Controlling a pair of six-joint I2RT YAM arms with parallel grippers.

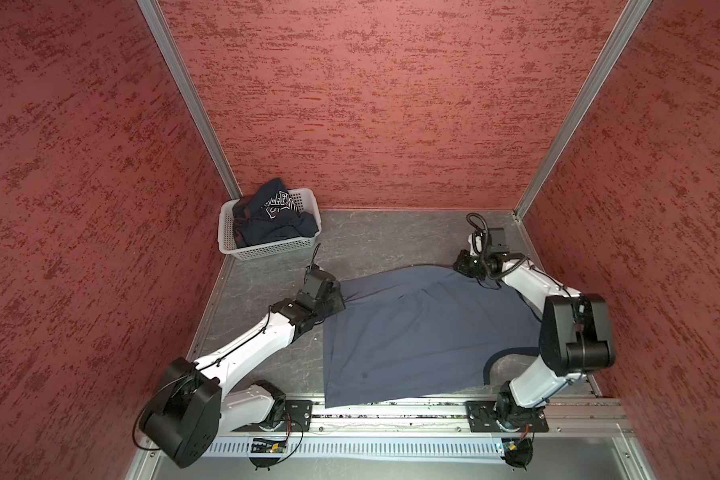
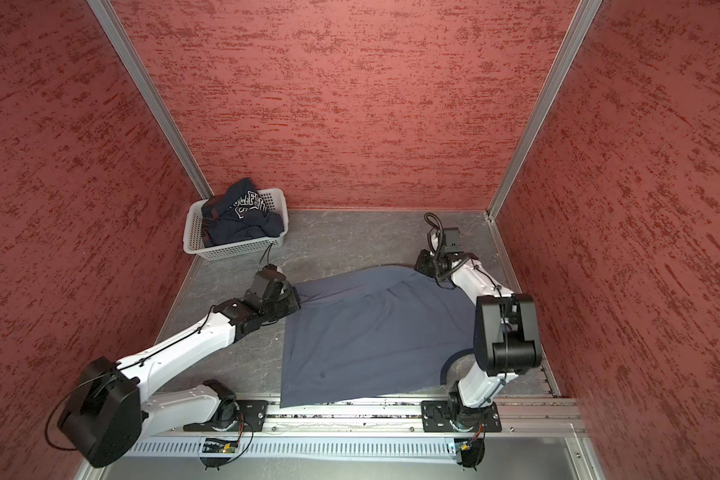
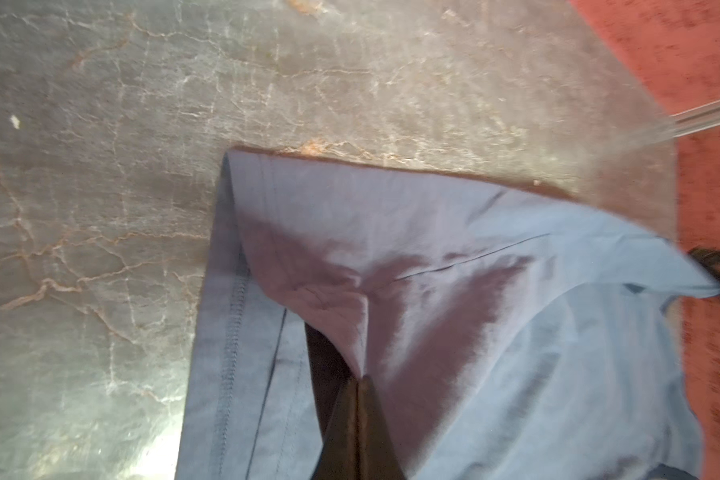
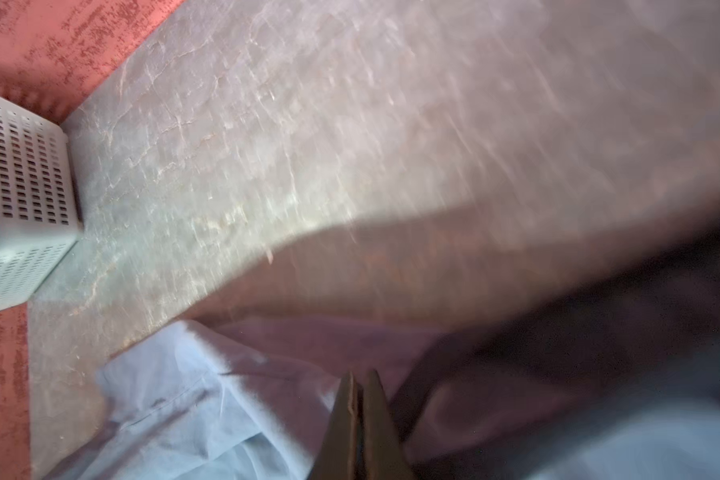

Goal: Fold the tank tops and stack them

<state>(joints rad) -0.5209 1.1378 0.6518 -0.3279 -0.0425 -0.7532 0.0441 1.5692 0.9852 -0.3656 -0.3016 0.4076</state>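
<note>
Across the middle of the table (image 1: 375, 237), got the grey-blue tank top (image 1: 412, 332) spread out mostly flat, easy to spot in both top views (image 2: 371, 332), near edge reaching onto the metal rail (image 1: 391, 415) at the front, navy-trimmed armhole curve sitting down by the base of the right arm (image 1: 524, 386). Far edge pulled taut between its two corners, with a soft ridge running through the cloth just in front of it. Left tool (image 1: 341, 300) clenched on the far left corner. Same thing close up from the left wrist view (image 3: 360, 380): dark fingers (image 3: 341, 419) pressed together, little tent of fabric pinched right at the tip, hem stitching clear as day along that corner. Right tool (image 1: 460, 268) clenched too, on the far right corner. Pretty blurry in the right wrist view (image 4: 360, 384), but fingers clearly together with pale cloth bunched on both sides. Can also see the cloth drawn to a point at that tool from the left wrist view. Further out, navy tank top (image 1: 271, 220) with white-outlined lettering, crumpled up in the white perforated basket (image 1: 267, 249) at the far left corner of the table, poking above the rim, well apart from the grey-blue one. Red textured walls (image 1: 391, 104) closing in on three sides.
</note>
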